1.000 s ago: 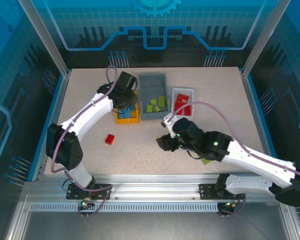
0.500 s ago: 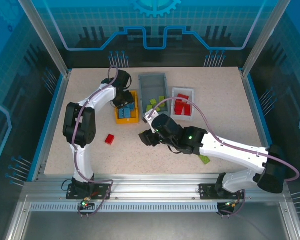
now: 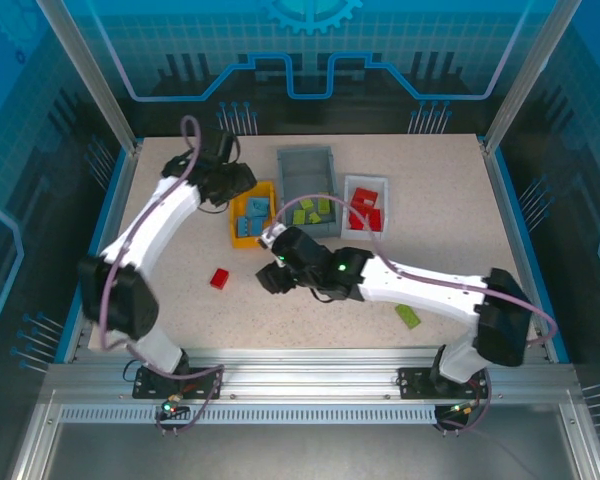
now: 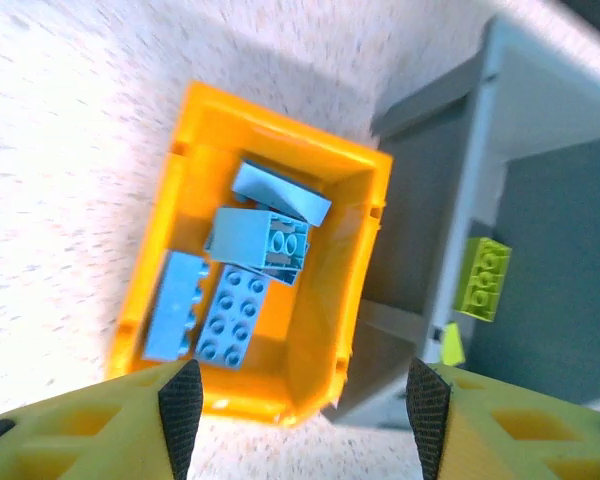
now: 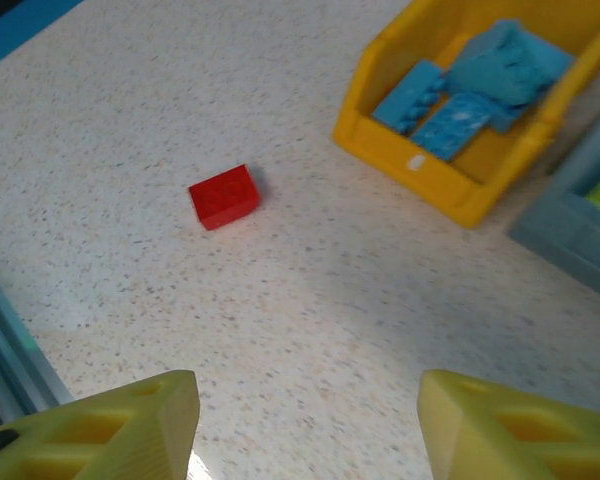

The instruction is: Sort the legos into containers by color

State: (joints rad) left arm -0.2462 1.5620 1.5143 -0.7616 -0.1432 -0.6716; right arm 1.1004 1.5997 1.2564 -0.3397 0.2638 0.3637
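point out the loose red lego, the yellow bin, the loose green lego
red plastic lego brick [image 5: 223, 196]: right wrist view, top face
yellow-orange plastic bin [image 5: 395, 155]: right wrist view, near wall
lime green plastic lego brick [image 3: 408, 316]: top external view, middle

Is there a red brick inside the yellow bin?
No, the yellow bin holds just blue bricks; a red brick lies out on the table.

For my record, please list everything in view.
table: one, speckled beige
grey bin: one, grey, far middle
green bricks: several, lime, in grey bin
yellow bin: one, yellow, left of grey bin
blue bricks: four, light blue, in yellow bin
white bin: one, white, right of grey bin
red bricks: several, red, in white bin
loose red brick: one, red, before yellow bin
loose green brick: one, lime, near right
left gripper: one, yellow, open, by yellow bin
right gripper: one, yellow, open, by loose red brick
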